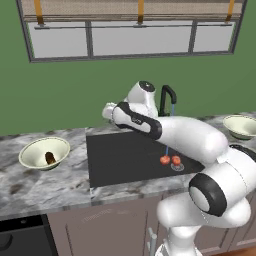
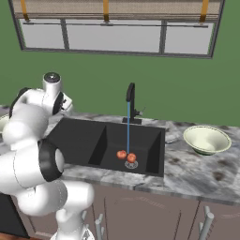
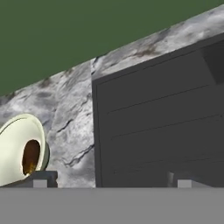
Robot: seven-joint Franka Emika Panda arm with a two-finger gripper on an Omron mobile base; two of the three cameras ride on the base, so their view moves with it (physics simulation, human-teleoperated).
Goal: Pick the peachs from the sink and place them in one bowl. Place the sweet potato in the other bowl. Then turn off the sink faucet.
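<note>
While the sweet potato (image 1: 50, 158) already lies inside the left bowl (image 1: 31, 154) on the counter (image 1: 30, 182), the two peachs (image 1: 170, 160) sit close together on the floor of the sink (image 1: 120, 160), just beside the drain ring (image 2: 131, 165) and under the thin blue stream from the sink faucet (image 2: 131, 101), which is running. The other bowl (image 2: 206, 139) stands with nothing visible in it on the counter to the right of the sink, well apart from the fruit. The pincer (image 3: 111, 181) hangs over the sink's left edge with its fingertips (image 3: 40, 183) spread wide and nothing between them; in the hand view the left bowl lies to one side of it and the dark basin ahead. The peachs look light, round and smooth, and being wet they will probably be slippery and inclined to roll, so each is best taken across its widest part from straight above, with the jaws set so that the neighbouring peach is not nudged away. The one farther from the drain seems the easier first pick.
</note>
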